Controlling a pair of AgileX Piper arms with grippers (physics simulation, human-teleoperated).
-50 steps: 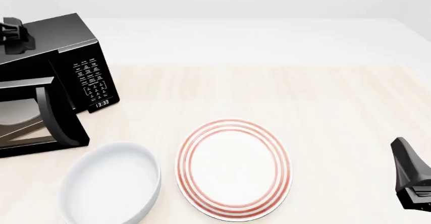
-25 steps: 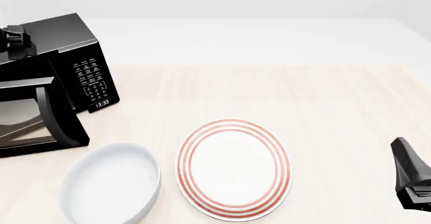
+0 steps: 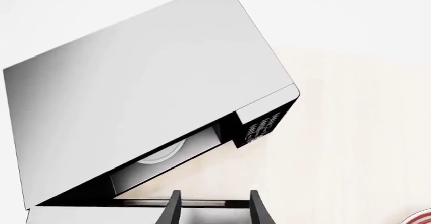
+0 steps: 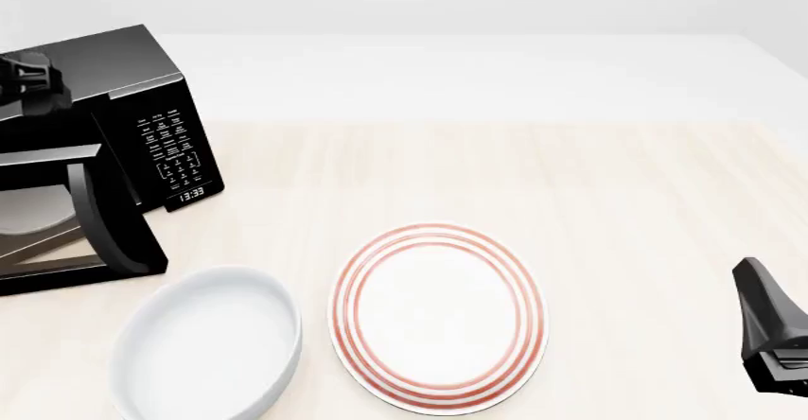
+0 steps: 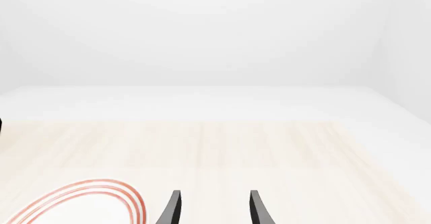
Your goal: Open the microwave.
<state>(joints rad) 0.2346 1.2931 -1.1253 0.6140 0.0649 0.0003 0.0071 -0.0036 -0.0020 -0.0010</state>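
Observation:
The black microwave (image 4: 120,79) stands at the table's left, and its windowed door (image 4: 95,221) is swung out toward the near side. The button panel (image 4: 174,150) faces right of the door, and the grey turntable (image 4: 28,207) shows inside. From above, the left wrist view looks onto the microwave's top (image 3: 148,93), the turntable (image 3: 161,156) and the panel (image 3: 264,124). My left gripper (image 3: 214,211) hangs open over the door's top edge, holding nothing. My right gripper (image 5: 214,209) is open and empty near the right front, far from the microwave.
A white bowl (image 4: 208,349) sits near the front, just right of the open door. Next to it lies a white plate with red rings (image 4: 440,316), also seen as the plate (image 5: 88,196). Part of my left arm (image 4: 26,78) shows above the microwave; my right arm (image 4: 770,335) is at the right edge.
The visible part of my left arm over the microwave has drifted slightly down in the front view. The door, dishes and right arm have not moved.

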